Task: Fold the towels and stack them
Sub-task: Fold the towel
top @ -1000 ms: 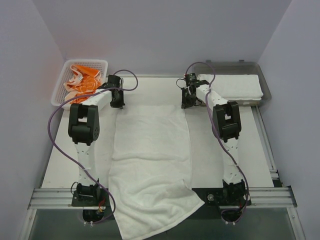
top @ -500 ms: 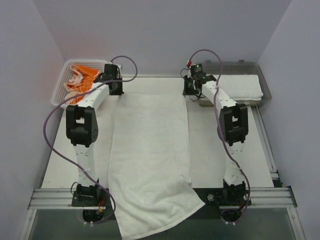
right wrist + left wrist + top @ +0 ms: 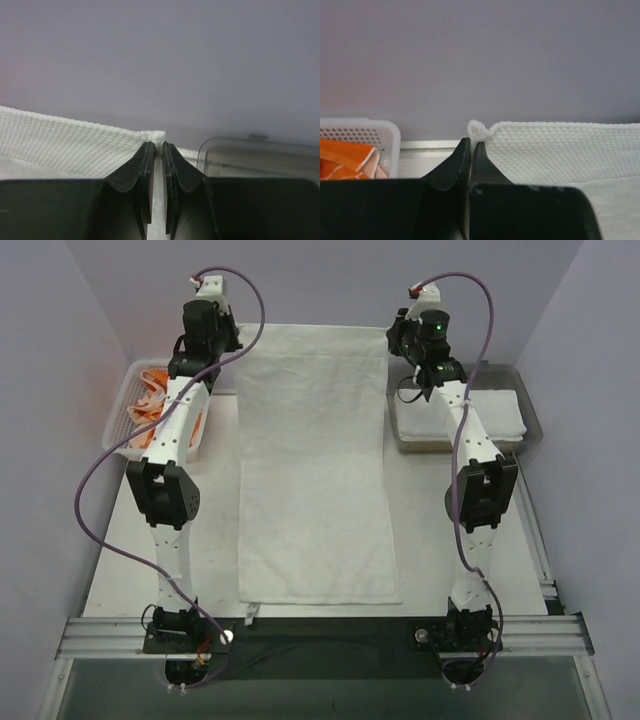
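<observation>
The white towel [image 3: 315, 490] is soft, limp terry. I judge it light and without stiffness of its own, so it will sag wherever nothing holds it, though its looped weave should give a sure grip. The corners are the places to take it, and there I have it. My left gripper [image 3: 471, 145] is pressed together on the far left corner, with a small tuft of hem poking above the tips. My right gripper [image 3: 157, 146] pinches the far right corner at the hem.

The towel is plain white with a ribbed band along the far edge. It is spread in one long rectangle down the middle of the table [image 3: 430, 540], with the far edge raised between my two grips and the near edge lying flat near my bases. To my left an orange-and-white towel [image 3: 150, 410] is crumpled in the mesh basket [image 3: 113, 430]. To my right a folded white towel [image 3: 495, 410] rests in the grey tray [image 3: 533, 412].
</observation>
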You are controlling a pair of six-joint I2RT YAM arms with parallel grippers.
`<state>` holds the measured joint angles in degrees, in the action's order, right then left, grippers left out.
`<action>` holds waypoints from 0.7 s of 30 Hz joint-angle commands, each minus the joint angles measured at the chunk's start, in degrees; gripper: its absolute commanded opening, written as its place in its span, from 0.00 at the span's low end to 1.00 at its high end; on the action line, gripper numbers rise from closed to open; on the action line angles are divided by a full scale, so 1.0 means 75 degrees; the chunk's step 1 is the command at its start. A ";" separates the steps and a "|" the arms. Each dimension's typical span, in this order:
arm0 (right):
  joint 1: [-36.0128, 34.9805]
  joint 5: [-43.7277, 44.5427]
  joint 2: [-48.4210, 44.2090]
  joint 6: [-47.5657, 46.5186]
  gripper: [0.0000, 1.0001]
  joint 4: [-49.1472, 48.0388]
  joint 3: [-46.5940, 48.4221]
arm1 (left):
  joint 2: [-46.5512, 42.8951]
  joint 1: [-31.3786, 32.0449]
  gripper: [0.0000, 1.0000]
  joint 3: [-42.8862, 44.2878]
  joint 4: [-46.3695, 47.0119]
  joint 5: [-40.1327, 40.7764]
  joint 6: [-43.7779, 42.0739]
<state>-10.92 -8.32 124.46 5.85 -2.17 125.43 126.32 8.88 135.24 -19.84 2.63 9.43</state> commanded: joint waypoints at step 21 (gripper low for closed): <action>0.0296 -0.1117 -0.2660 0.0029 0.00 -0.1106 -0.5086 | -0.2486 -0.0446 0.00 -0.6148 0.3161 -0.0925 0.0172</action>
<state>-10.09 -16.29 112.90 5.93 -9.15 87.88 115.22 7.86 89.80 -3.09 -4.01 10.55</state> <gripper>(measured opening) 0.103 0.040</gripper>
